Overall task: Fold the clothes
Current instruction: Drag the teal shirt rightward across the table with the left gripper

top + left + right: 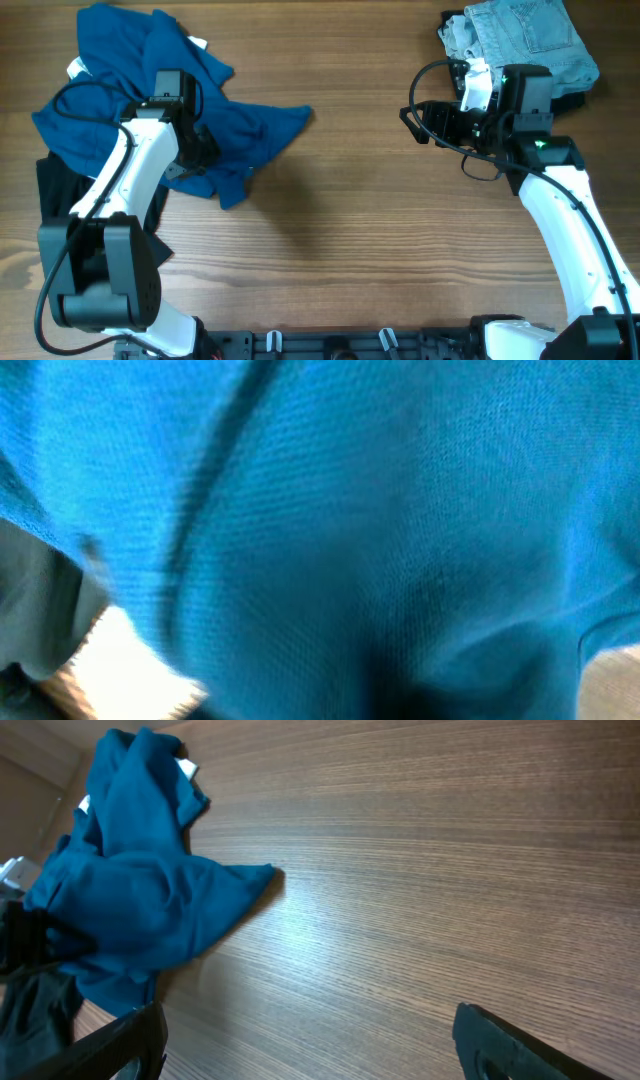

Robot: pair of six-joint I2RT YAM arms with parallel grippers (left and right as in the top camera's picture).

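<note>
The teal-blue shirt (130, 70) lies crumpled at the table's far left, one pointed flap reaching right toward the middle. My left gripper (203, 143) is pressed into the shirt's right part. The left wrist view is filled with blurred teal cloth (380, 530), so its fingers are hidden. My right gripper (413, 118) is open and empty, hovering over bare wood at the right and pointing left. In the right wrist view its fingers (305, 1020) are wide apart, with the shirt (140, 900) far off at the left.
Folded pale denim jeans (530, 40) with a whitish cloth (458, 35) lie at the far right corner, behind the right arm. A dark garment (50, 190) lies under the shirt at the left edge. Bare wooden tabletop (350, 220) fills the middle.
</note>
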